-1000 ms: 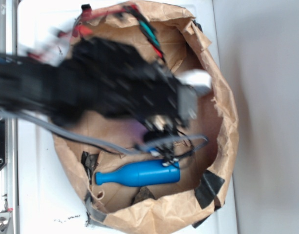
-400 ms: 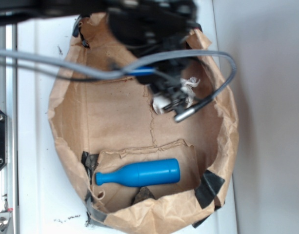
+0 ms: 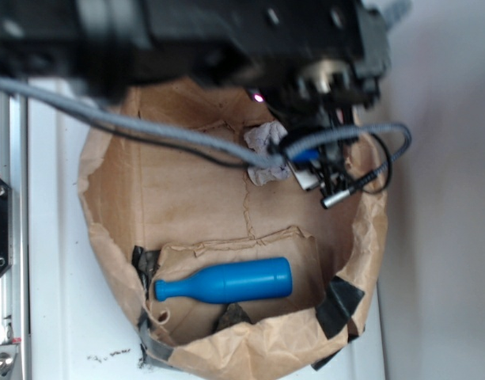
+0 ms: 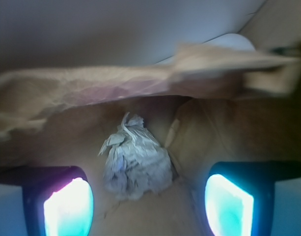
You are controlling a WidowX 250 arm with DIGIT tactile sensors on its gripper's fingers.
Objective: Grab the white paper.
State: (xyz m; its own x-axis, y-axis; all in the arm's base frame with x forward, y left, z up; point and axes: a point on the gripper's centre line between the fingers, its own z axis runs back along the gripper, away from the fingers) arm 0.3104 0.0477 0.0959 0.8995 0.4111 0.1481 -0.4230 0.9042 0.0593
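The white paper is a crumpled off-white wad lying on the floor of the brown paper bag, near its upper right wall. My gripper hangs just right of the wad, partly hidden under the black arm and grey cable. In the wrist view the white paper rests a little ahead of my gripper, roughly centred between the two glowing fingers and apart from both. The fingers stand wide open with the wad in view between them.
A blue bottle lies on its side on a folded flap in the lower part of the bag. The bag's torn wall rises close behind the wad. A grey cable loops across the bag.
The arm has swung up and to the right across the frame. The gripper has slid off the wad to its right side, leaving the paper uncovered on the bag floor.
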